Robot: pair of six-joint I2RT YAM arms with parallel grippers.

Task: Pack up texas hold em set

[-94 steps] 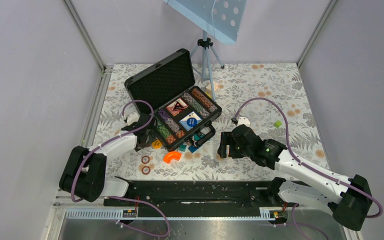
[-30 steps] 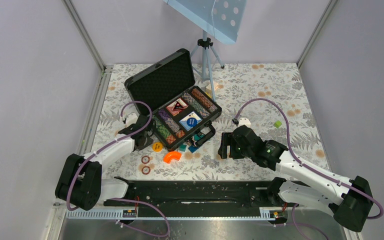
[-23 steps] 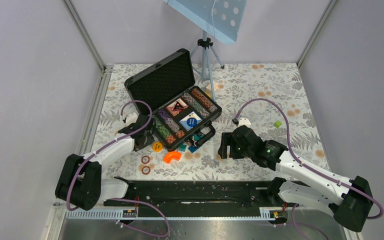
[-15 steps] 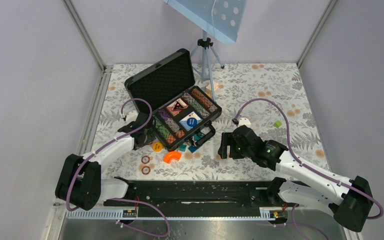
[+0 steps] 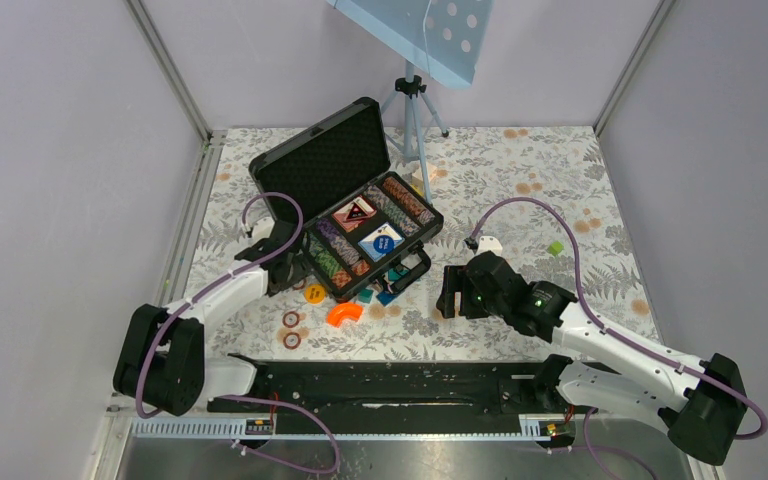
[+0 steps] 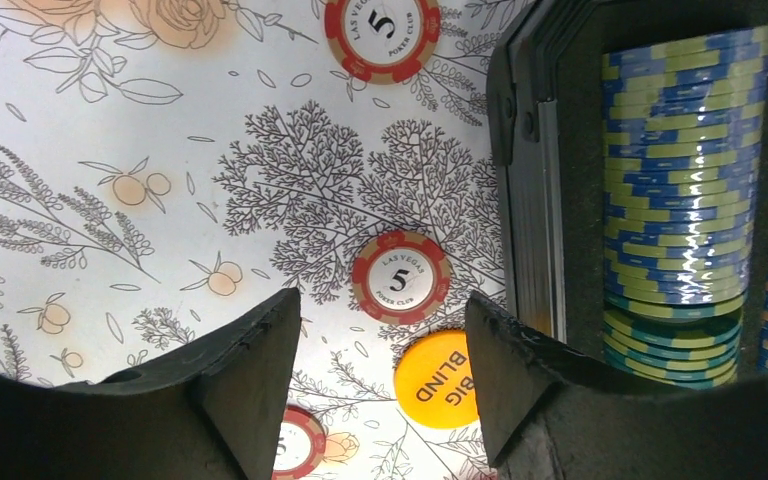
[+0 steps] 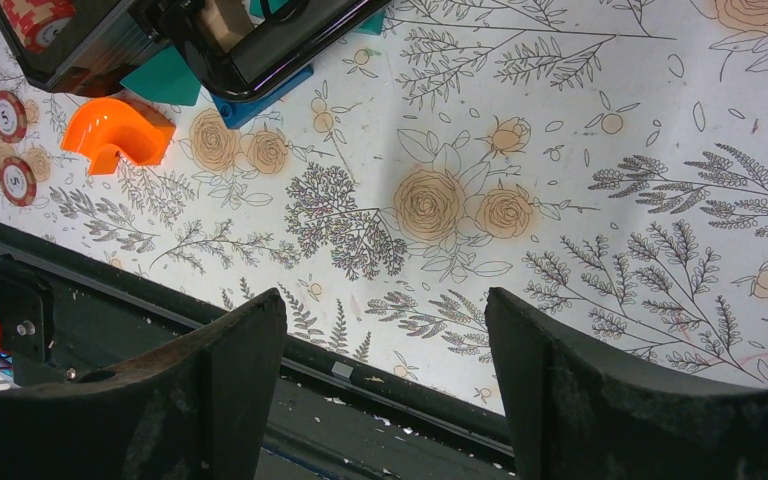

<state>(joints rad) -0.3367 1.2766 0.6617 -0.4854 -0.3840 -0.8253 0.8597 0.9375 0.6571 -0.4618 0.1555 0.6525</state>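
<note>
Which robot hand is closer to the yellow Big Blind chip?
Left. The left gripper hangs right by the yellow Big Blind chip; the right gripper sits across the table, past the case handle.

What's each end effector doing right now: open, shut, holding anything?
Left end effector: open, holding nothing.
Right end effector: open, holding nothing.

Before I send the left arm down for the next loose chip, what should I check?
1. Left gripper open and empty: ok.
2. Red 5 chip flat on the table, lined up with the gap between the fingers: ok.
3. Chip clear of neighbours: not ok, the yellow Big Blind button lies right beside it.
4. Case lid up: ok.
5. Free room in the chip rows: cannot tell.
6. Right gripper open, empty, apart from the case: ok.
</note>
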